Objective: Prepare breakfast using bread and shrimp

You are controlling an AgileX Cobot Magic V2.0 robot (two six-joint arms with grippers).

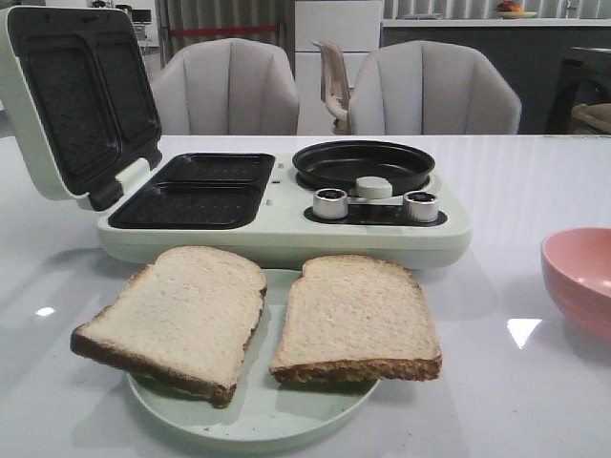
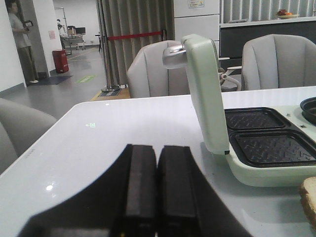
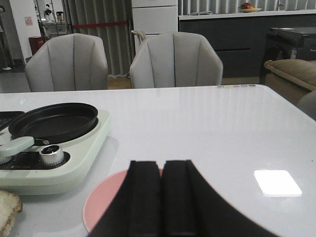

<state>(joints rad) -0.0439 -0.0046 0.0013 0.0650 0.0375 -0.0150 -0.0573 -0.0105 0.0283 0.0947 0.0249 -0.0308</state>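
Bread (image 1: 263, 320) lies as two slices side by side on a pale green plate (image 1: 258, 420) at six o'clock in the front view, just in front of a pale green breakfast maker (image 1: 286, 224) whose lid (image 1: 76, 100) stands open at ten o'clock, baring two dark grill wells (image 1: 196, 191) with nothing in them. A small black pan (image 1: 363, 164) sits on the maker's other half, behind two silver knobs (image 1: 329, 202). No shrimp shows in any view; a pink bowl (image 1: 582, 277) at three o'clock may hold them, but its inside is hidden. Judging by this, the task has not started, and the first step is likely loading a slice into a grill well. The left end effector (image 2: 157, 190) is nearly shut, pads slightly apart with nothing between them, and the right end effector (image 3: 162, 197) likewise, hanging above the pink bowl. A next move would call for an end effector to open and take a slice by its edge without crushing the soft crumb. The bench (image 1: 516, 181) is white and glossy, catching ceiling light. Grey armchairs (image 1: 229, 86) stand behind it, with curtains and a dark counter beyond.
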